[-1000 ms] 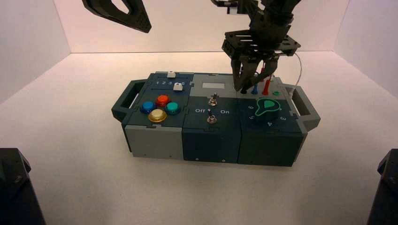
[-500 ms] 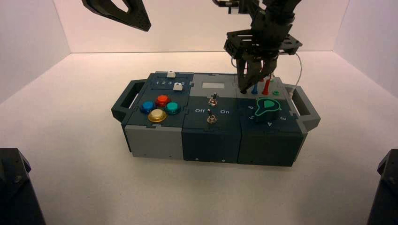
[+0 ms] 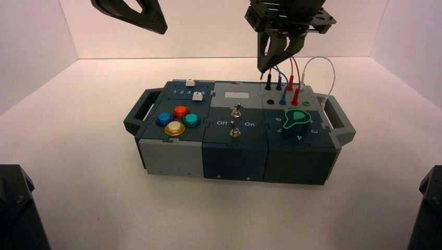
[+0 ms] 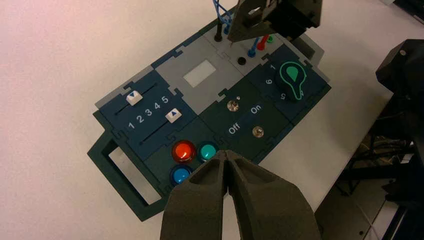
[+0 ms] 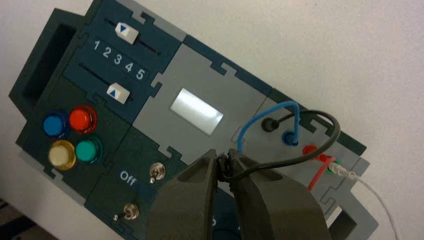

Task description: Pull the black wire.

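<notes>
Pinching the black wire point(image 5: 320, 146) by its near plug end with my right jaws point(image 5: 223, 159), up above the grey jack panel point(image 3: 252, 97), since I figure lifting there frees the plug without dragging on the blue lead point(image 5: 267, 112). Its other end's still in the back black socket point(image 5: 270, 124), so the wire loops over. My left jaws point(image 4: 225, 154) are closed, parked over the box's left side.
</notes>
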`<action>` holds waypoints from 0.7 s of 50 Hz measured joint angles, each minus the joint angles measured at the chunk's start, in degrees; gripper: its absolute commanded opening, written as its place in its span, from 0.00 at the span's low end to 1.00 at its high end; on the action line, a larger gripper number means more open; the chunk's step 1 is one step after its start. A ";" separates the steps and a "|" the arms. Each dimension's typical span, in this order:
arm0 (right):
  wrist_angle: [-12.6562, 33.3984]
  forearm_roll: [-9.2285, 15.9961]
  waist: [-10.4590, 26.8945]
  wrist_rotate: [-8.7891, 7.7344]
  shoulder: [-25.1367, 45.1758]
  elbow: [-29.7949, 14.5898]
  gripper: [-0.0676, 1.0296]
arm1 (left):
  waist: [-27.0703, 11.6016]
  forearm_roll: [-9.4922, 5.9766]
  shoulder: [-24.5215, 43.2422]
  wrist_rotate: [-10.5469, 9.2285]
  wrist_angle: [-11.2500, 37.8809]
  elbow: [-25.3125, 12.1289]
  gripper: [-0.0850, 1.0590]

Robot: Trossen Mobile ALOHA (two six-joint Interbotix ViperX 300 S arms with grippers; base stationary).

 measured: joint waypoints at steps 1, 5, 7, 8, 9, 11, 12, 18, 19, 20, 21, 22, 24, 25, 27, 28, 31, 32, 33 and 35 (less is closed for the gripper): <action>-0.09 0.00 0.09 0.00 0.00 0.00 0.28 | 0.00 0.00 -0.09 0.00 0.00 0.00 0.05; -0.62 0.00 0.18 0.00 0.97 -0.44 0.35 | 0.00 0.09 -0.44 0.00 -0.09 0.00 0.05; -0.79 0.00 0.44 0.00 1.58 -0.79 0.35 | 0.00 0.26 -0.62 0.09 0.00 0.18 0.05; -0.88 0.00 0.44 0.00 1.58 -0.79 0.36 | 0.00 0.26 -0.62 0.09 0.00 0.18 0.05; -0.88 0.00 0.44 0.00 1.76 -0.97 0.36 | 0.00 0.26 -0.70 0.00 0.00 0.26 0.05; -0.88 0.00 0.62 -0.26 2.11 -1.14 0.38 | 0.00 0.35 -0.79 0.00 0.00 0.35 0.05; -0.97 0.00 0.62 -0.26 2.11 -1.23 0.39 | 0.00 0.35 -0.88 0.00 0.00 0.26 0.05; -0.62 0.00 1.05 -0.26 1.23 -1.23 0.51 | 0.00 0.62 -1.23 0.09 -0.09 0.35 0.05; -0.62 0.00 1.05 -0.26 1.14 -1.23 0.53 | 0.00 0.62 -1.23 0.00 -0.09 0.35 0.05; -0.53 0.00 1.14 -0.26 0.44 -1.14 0.53 | 0.00 0.70 -1.23 0.00 -0.09 0.35 0.05; -0.44 0.00 1.14 -0.26 0.00 -1.14 0.53 | 0.00 0.70 -1.23 0.09 -0.09 0.35 0.05; -0.26 0.09 1.14 -0.26 -0.53 -1.05 0.53 | 0.00 0.70 -1.23 0.00 0.00 0.35 0.05; -0.09 0.18 1.14 -0.26 -1.05 -0.97 0.53 | 0.00 0.79 -1.32 0.09 0.00 0.35 0.05; 0.18 0.18 1.14 -0.26 -1.58 -0.88 0.53 | 0.00 0.88 -1.32 0.00 0.00 0.35 0.05; 0.79 0.35 1.23 -0.26 -2.55 -0.79 0.53 | 0.00 0.88 -1.32 0.00 0.00 0.35 0.05; 1.41 0.44 1.23 -0.26 -3.25 -0.62 0.53 | 0.00 0.88 -1.32 0.00 -0.09 0.35 0.05; 2.90 0.79 1.14 -0.18 -4.39 -0.35 0.53 | 0.00 0.97 -1.32 0.00 -0.09 0.44 0.05; 3.34 0.88 1.23 -0.18 -4.75 -0.35 0.53 | 0.00 0.97 -1.32 0.00 0.00 0.53 0.05; 3.52 0.97 1.23 -0.26 -4.83 -0.26 0.53 | 0.00 0.97 -1.32 0.00 -0.09 0.53 0.05; 4.39 1.14 1.23 -0.18 -5.45 0.00 0.53 | 0.00 0.97 -1.32 0.09 -0.09 0.53 0.05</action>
